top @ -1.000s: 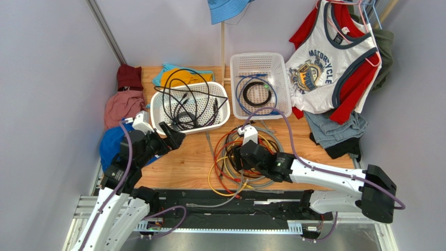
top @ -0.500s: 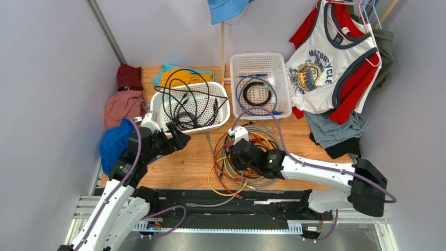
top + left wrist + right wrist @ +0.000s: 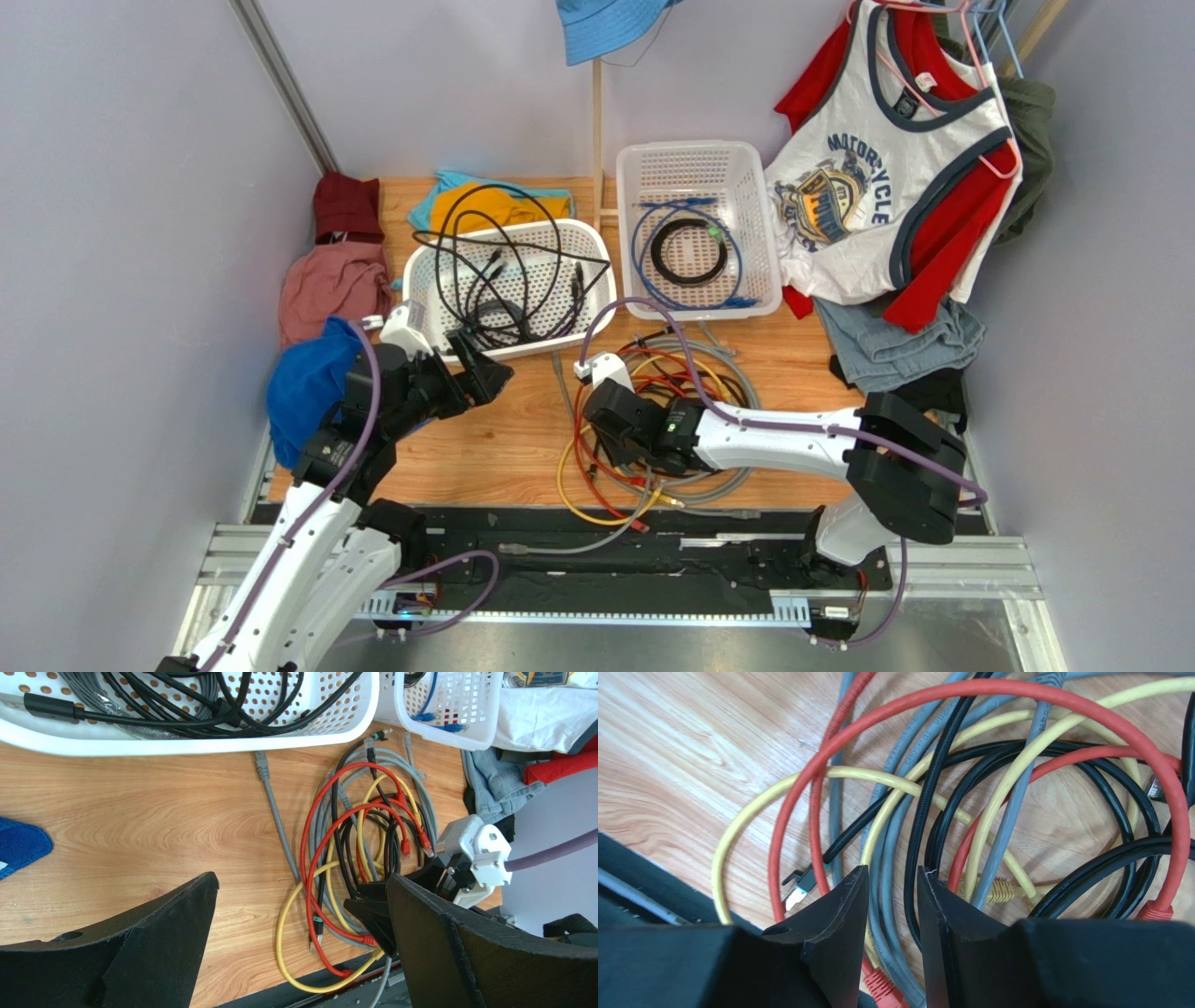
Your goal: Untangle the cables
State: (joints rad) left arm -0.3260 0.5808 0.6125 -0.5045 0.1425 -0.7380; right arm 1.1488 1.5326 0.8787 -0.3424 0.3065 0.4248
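The tangled cables (image 3: 351,847) lie heaped on the wooden desk (image 3: 505,437) near its front edge, the right pincer (image 3: 891,871) low over them with its fingers only narrowly parted, while the left pincer (image 3: 302,878) hangs wide open to the heap's left.

The cables (image 3: 358,847) are red, yellow, grey and black, the table (image 3: 519,420) pale wood-grain; a white holed basket (image 3: 526,343) sits at eleven o'clock, a red-and-white shirt (image 3: 870,182) at two.
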